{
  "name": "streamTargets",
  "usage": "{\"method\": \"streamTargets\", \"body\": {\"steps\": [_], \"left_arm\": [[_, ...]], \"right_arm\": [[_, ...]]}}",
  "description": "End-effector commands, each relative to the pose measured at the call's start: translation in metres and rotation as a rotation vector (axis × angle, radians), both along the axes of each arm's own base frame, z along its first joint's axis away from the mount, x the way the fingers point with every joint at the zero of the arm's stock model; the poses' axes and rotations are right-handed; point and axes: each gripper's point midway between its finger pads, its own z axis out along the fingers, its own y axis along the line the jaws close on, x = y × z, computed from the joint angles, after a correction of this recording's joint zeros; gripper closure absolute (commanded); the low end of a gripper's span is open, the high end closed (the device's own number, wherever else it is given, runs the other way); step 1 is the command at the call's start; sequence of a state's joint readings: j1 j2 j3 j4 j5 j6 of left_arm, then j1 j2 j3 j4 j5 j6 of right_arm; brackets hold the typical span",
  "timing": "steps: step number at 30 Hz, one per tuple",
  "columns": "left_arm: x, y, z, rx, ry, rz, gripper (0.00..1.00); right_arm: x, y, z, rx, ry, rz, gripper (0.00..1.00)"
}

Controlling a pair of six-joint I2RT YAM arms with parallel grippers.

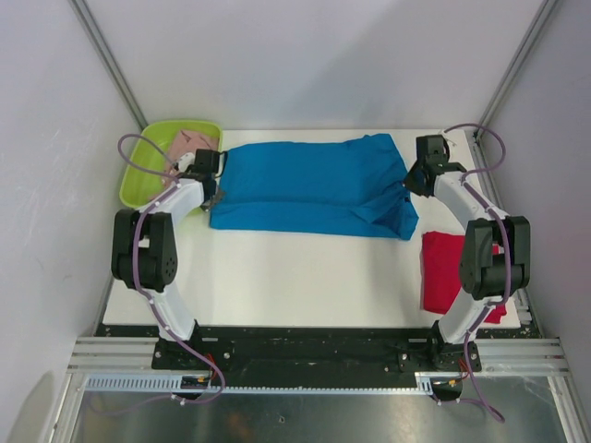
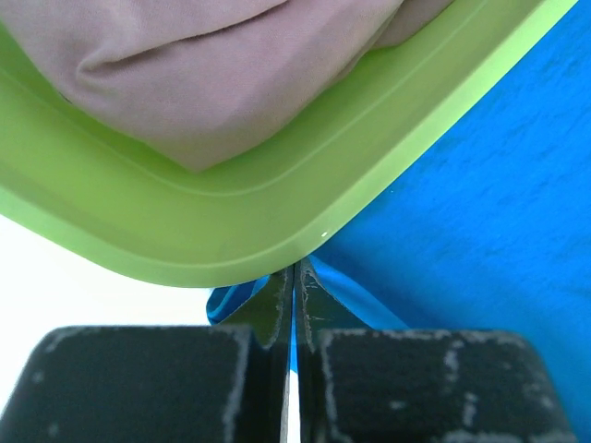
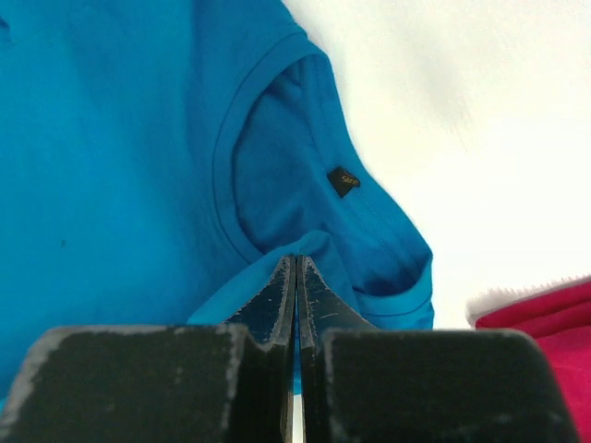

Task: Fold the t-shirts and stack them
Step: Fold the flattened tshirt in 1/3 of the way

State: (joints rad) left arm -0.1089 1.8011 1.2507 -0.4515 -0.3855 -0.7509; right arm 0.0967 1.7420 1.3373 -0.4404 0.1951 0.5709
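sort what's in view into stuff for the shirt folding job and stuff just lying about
For the job: blue shirt, pinched at each end by the left hand and right hand; red shirt; pink shirt.
Just lying about: green tray, which holds the pink shirt.

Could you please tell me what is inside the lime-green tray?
A bunched pale pink t-shirt lies inside the tray. It hides the floor beneath it, so anything under it cannot be seen.
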Motion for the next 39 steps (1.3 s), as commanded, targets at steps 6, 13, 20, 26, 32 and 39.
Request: {"method": "streamTargets", "body": {"steps": [6,13,20,26,32,39], "left_arm": [[0.026,0.001,0.008,0.001,-0.040,-0.016,1.00],[0.038,-0.003,0.010,-0.002,-0.046,-0.055,0.94],[0.041,-0.020,0.038,-0.049,-0.121,-0.176,0.39],[0.013,-0.034,0.049,-0.100,-0.137,-0.267,0.41],[-0.013,-0.053,0.032,-0.185,-0.104,-0.330,0.58],[-0.017,-0.077,0.006,-0.247,-0.041,-0.370,0.67]], "right_arm": [[0.003,-0.005,0.010,-0.003,-0.041,-0.007,1.00],[0.015,0.001,0.002,0.021,-0.058,0.027,1.00],[0.027,0.005,0.013,0.045,-0.072,0.071,0.51],[0.008,-0.001,0.032,0.057,-0.044,0.043,0.49],[-0.043,-0.015,0.020,0.088,0.018,-0.032,0.66],[-0.105,-0.026,-0.040,0.202,0.101,-0.128,0.78]]}}
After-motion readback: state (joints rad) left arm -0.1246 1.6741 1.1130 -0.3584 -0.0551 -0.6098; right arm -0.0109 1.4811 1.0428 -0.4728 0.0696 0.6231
